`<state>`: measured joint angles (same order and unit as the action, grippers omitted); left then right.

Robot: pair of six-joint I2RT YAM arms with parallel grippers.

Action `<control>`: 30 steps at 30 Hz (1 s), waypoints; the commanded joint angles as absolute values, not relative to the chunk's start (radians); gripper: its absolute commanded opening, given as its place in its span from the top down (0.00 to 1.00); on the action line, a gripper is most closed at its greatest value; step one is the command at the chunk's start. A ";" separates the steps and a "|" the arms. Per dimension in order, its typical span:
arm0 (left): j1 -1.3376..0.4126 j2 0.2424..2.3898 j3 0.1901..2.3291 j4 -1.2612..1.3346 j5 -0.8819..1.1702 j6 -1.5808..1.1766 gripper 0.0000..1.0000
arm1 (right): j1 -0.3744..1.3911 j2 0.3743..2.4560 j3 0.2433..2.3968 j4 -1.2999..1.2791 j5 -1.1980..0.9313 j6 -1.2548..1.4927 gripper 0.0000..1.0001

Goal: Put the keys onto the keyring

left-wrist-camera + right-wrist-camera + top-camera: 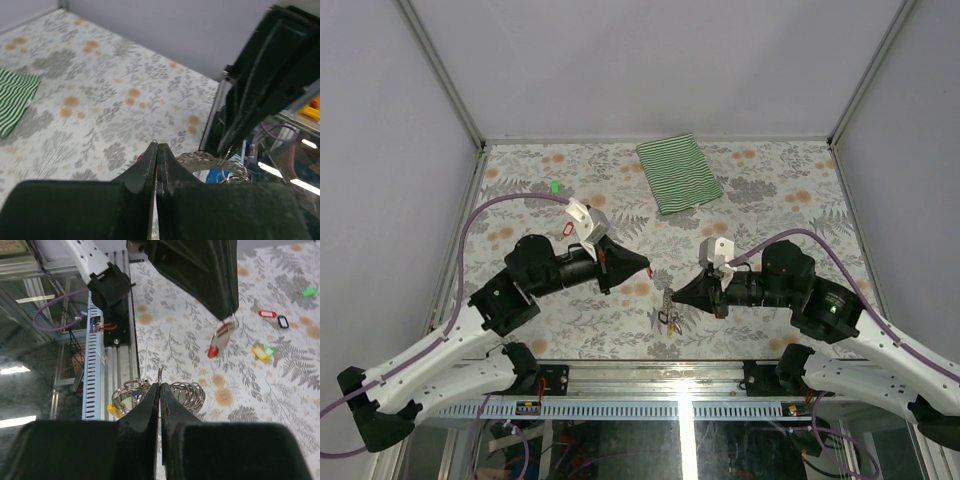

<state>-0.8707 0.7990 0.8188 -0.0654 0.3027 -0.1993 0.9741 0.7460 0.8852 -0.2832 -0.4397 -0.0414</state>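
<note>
The left gripper [647, 268] is closed on the red-tagged key [220, 340], which hangs from its fingertips with the tag tilted, above the floral tabletop [770, 190]. In the left wrist view its two fingers [145, 172] press together with no gap, and only a sliver of red shows beside them.

The right gripper [676, 293] sits just right of the left one, the two tips nearly meeting near the middle of the table. Its jaws are also shut, pinching the keyring [187, 392]: a thin wire end sticks up between the fingers [147, 407], and a bunch of silvery loops spreads out just behind them. A yellow tag [114, 411] hangs on the left of that bunch, and a blue tag [217, 176] shows beneath the loops in the left wrist view. From above, the bunch dangles just below the right gripper's tip.

The other keys lie loose on the left half of the table, well apart from the grippers: a green tag [310, 291] farthest away, then a loose red tag [267, 313] with a black tag [283, 321] just beside it, and a loose yellow tag [260, 353] nearer. Their metal blades are too small to make out.

A folded green-striped cloth [680, 173] lies at the far side, about centre.
</note>
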 commanded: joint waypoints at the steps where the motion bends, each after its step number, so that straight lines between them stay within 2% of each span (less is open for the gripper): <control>1: -0.828 0.811 0.795 0.159 0.536 -0.186 1.00 | 0.973 0.765 0.954 -0.124 -0.560 -0.048 1.00; 4: -0.739 0.831 0.783 0.252 0.675 -0.230 1.00 | 0.973 0.816 0.976 -0.084 -0.635 -0.021 1.00; 8: -0.680 0.799 0.757 0.343 0.741 -0.250 1.00 | 0.965 0.843 0.977 -0.013 -0.708 0.008 1.00; 20: -0.618 0.774 0.752 0.502 0.938 -0.306 1.00 | 0.782 0.904 0.921 0.386 -1.014 0.313 1.00; 30: -0.618 0.776 0.801 0.473 1.023 -0.266 1.00 | 0.776 0.939 0.943 0.406 -1.009 0.394 1.00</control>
<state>-0.6262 0.7803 0.7574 0.4259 0.9676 -0.2836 0.7822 0.9314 0.9070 0.3241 -0.9894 0.3450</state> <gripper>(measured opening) 0.010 0.010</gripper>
